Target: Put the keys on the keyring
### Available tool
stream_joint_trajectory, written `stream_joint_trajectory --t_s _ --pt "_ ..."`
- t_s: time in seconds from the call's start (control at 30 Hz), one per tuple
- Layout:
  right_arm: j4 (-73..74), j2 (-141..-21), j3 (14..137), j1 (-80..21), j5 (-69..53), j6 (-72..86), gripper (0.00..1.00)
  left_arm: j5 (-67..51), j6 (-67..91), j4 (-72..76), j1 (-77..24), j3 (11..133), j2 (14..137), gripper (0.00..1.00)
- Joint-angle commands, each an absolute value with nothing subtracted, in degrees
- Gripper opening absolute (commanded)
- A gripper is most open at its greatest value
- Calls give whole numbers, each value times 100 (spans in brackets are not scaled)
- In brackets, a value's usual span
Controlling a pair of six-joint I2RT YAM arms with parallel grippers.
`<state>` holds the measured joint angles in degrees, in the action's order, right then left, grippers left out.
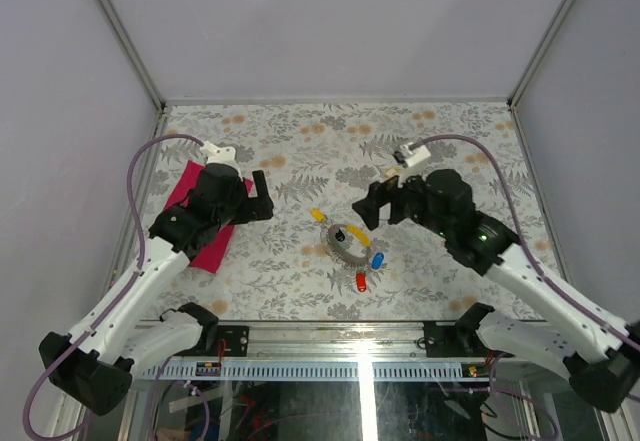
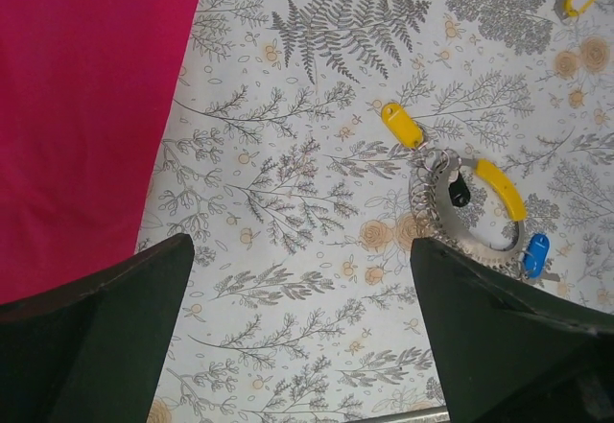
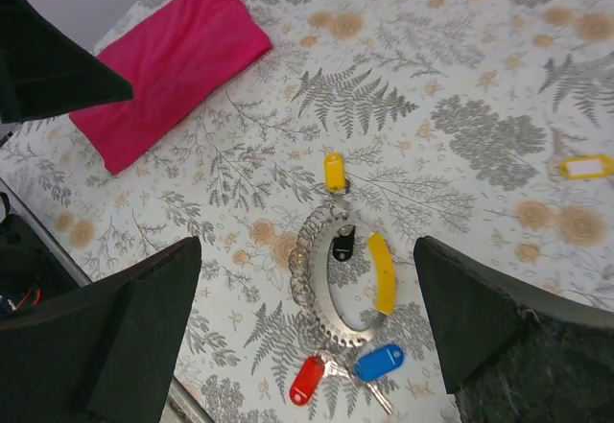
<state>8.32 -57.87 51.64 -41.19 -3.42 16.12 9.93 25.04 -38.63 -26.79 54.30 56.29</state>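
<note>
Lying at the left of the floral-patterned surface (image 1: 300, 131) is a flat magenta fabric cloth (image 1: 205, 246). Just right of it the left hand (image 1: 262, 198) is hovering with its fingers spread wide apart. The thin grey ribbed metal keyring (image 3: 305, 265) is lying flat mid-surface, between both hands. A yellow-capped key (image 3: 333, 171) is sitting at its far rim, and a black-capped key (image 3: 342, 246) inside it, and the ring itself has an orange-yellow curved section (image 3: 382, 271) along one side. The blue-capped key (image 3: 377, 362) and red-capped key (image 3: 307, 381) are at its near end. The right hand (image 1: 372, 204) is hovering likewise spread.
</note>
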Motion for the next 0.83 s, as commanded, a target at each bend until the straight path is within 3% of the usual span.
stream_joint_trajectory --t_s 0.0,0.4,0.8 --pt "1878 -4741 5124 -4122 302 1299 99 1138 2593 -3897 -2646 5461 5133 100" --pt "2438 -2243 4385 -4128 1517 1404 99 1282 2545 -3489 -2648 4676 2868 100" --pt "2609 -2128 4159 -4118 1819 1402 99 1500 2506 -3207 -2648 4334 2221 100"
